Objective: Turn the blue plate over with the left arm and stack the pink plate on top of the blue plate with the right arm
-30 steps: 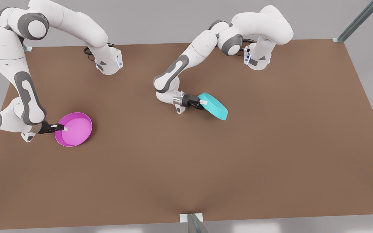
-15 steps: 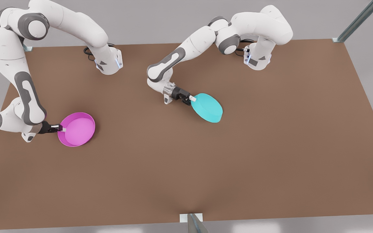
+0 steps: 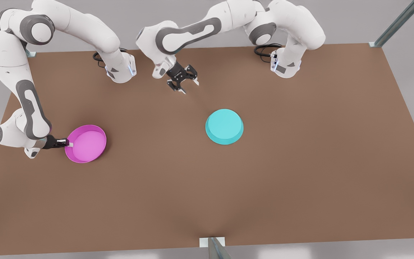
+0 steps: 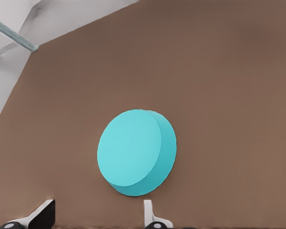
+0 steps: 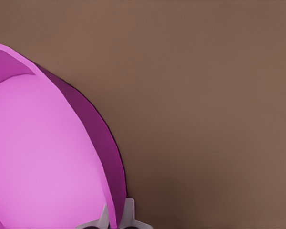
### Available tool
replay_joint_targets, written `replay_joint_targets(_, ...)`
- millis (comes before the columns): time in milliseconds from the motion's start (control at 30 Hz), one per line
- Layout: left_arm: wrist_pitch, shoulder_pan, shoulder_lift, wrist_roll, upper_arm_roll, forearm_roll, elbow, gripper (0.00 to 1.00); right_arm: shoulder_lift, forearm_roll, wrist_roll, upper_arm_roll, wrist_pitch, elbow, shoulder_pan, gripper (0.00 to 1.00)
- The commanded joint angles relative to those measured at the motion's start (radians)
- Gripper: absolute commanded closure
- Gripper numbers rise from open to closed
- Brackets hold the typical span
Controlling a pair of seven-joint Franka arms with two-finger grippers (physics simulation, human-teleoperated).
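While my right gripper (image 3: 69, 144) stays pinched on the near rim of the pink plate (image 3: 86, 143), one finger inside the wall and one outside, I judge that thin lip the only sensible place to take hold. In the right wrist view the fingertips (image 5: 128, 210) straddle the pink plate's (image 5: 47, 157) raised edge. I expect the dish to be light and rigid, a hard smooth shell, so it could pivot or slide in a two-point pinch if I swing it fast; a level, unhurried carry seems wise.

My left gripper (image 3: 184, 84) hangs above the table with its fingers spread and nothing between them, well apart from the blue plate (image 3: 224, 126). From the left wrist view I see that blue plate (image 4: 136, 152) lying bottom-up, its flat underside facing the camera, so I judge the flip done. That flat base gives a broad landing, though I reckon smooth on smooth may slip if the pink dish lands off-centre.

Outward from there, the brown table (image 3: 300, 180) is plain and even, with open room between the two plates. Metal frame posts (image 3: 395, 23) stand at the corners, and both arm bases sit along the far edge.
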Motion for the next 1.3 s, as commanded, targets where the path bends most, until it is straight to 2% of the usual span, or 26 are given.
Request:
replay_joint_targets(0,0.023,0.117,-0.042,0.0,-0.002,-0.341,0.0,0.07,0.0,-0.009,0.007,0.0,0.0,0.0,0.0,0.79)
replay_joint_targets(33,0.074,0.431,-0.109,0.084,-0.003,-0.483,-0.002,0.06,0.0,-0.006,0.012,0.001,-0.001,0.0,0.002,0.79)
replay_joint_targets(67,0.08,0.632,-0.123,0.42,-0.002,-0.501,-0.002,0.0,-0.001,0.002,0.018,0.001,-0.007,0.004,0.0,0.79)
replay_joint_targets(133,0.078,0.871,-0.123,0.995,0.007,-0.498,-0.005,0.0,-0.003,0.008,0.018,0.003,-0.013,0.006,0.0,0.79)
replay_joint_targets(200,0.08,0.982,-0.123,1.21,0.009,-0.498,-0.005,0.0,-0.003,0.01,0.038,0.006,-0.017,0.006,0.002,0.79)
replay_joint_targets(300,0.048,0.999,-0.199,1.253,0.017,-0.458,-0.009,0.0,-0.003,0.02,0.038,0.008,-0.024,0.009,0.002,0.79)
replay_joint_targets(333,0.038,0.996,-0.299,1.321,0.023,-0.426,-0.081,0.0,-0.004,0.02,0.039,0.009,-0.053,0.026,0.003,0.79)
replay_joint_targets(367,0.052,0.996,-0.42,1.379,0.058,-0.424,-0.236,0.0,-0.004,0.02,0.039,0.009,-0.07,0.04,0.003,0.79)
replay_joint_targets(400,0.074,0.999,-0.465,1.387,0.064,-0.424,-0.302,0.0,-0.004,0.02,0.039,0.011,-0.076,0.05,0.005,0.79)
replay_joint_targets(533,0.075,1.0,-0.466,1.408,0.066,-0.424,-0.304,0.0,-0.006,0.036,0.039,0.018,-0.112,0.078,0.008,0.79)
replay_joint_targets(633,0.227,1.0,-0.601,1.407,0.067,-0.423,-0.535,0.0,-0.011,0.108,0.047,0.07,-0.178,0.089,0.006,0.79)
replay_joint_targets(800,0.227,1.013,-0.597,1.408,0.067,-0.424,-0.535,0.0,-0.009,0.135,0.124,0.19,-0.202,0.08,0.022,0.79)
replay_joint_targets(1267,0.239,1.034,-0.586,1.41,0.067,-0.424,-0.535,0.0,-0.015,0.234,0.206,0.193,-0.161,0.049,0.21,0.79)
